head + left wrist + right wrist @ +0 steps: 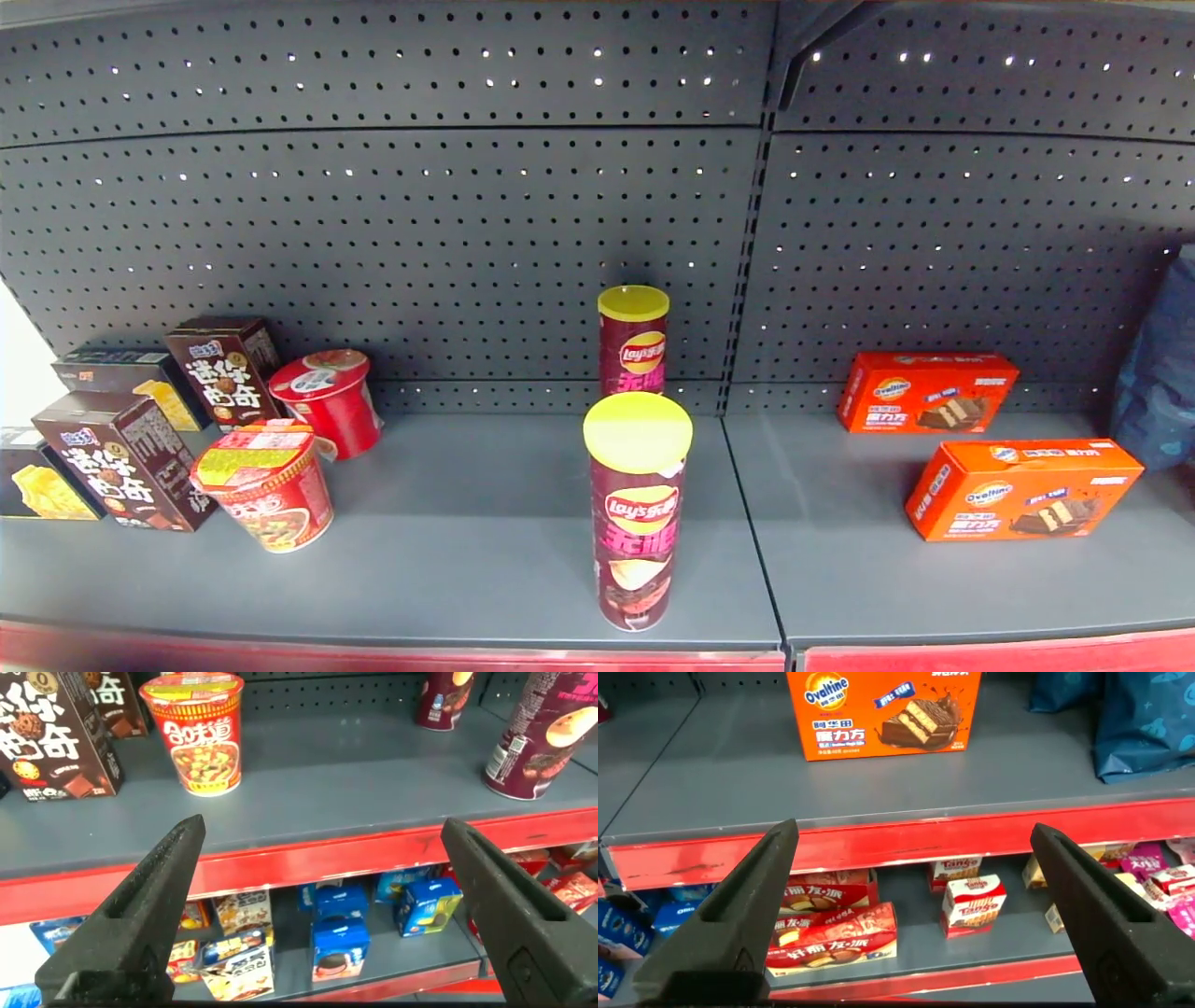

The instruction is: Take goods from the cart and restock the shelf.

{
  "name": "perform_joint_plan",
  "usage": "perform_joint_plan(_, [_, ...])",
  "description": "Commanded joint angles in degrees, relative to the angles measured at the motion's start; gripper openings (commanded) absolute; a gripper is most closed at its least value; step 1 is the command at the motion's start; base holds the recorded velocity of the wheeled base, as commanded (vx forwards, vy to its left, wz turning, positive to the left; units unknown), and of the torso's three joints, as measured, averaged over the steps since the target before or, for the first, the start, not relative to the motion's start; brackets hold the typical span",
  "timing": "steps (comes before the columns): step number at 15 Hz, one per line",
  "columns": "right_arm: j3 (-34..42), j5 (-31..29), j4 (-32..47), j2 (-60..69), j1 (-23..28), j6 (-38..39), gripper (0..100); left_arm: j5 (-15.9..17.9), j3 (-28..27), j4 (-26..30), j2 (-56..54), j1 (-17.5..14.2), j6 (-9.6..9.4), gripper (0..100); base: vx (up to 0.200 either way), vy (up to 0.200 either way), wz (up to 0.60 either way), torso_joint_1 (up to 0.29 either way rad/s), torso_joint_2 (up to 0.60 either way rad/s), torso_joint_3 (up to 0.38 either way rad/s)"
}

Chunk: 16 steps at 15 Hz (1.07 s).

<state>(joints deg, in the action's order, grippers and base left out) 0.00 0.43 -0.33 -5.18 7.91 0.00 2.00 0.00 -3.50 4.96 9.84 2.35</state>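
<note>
The grey shelf [467,532] carries two maroon chip cans with yellow lids, one near the front [637,513] and one at the back [633,341]. Two orange chocolate boxes [1022,488] lie on the right section. On the left stand two red noodle cups [269,485] and brown cookie boxes [126,459]. My left gripper [318,919] is open and empty, in front of the shelf's red edge [308,854], facing a noodle cup [198,733] and the front chip can [537,733]. My right gripper [920,919] is open and empty, facing an orange box [882,714].
A blue bag [1158,373] sits at the shelf's far right and appears as a blue bag [1139,719] beside the orange box. A lower shelf holds blue packs [336,943] and red boxes [831,933]. Bare shelf space lies between the cups and the cans.
</note>
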Motion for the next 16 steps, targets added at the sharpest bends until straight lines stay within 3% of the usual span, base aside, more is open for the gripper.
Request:
perform_joint_plan(1, [0.0, 0.0, 0.0, -0.2, 0.0, 0.0, 100, 0.0, 0.0, 0.0, 0.1, 0.0, 0.02, 100, 0.000, 0.000, 0.00, 0.000, 0.00, 0.000])
perform_joint_plan(16, [0.0, 0.0, 0.0, -0.2, 0.0, 0.0, 100, 0.0, 0.0, -0.1, 0.1, 0.0, 0.11, 100, 0.000, 0.000, 0.00, 0.000, 0.00, 0.000])
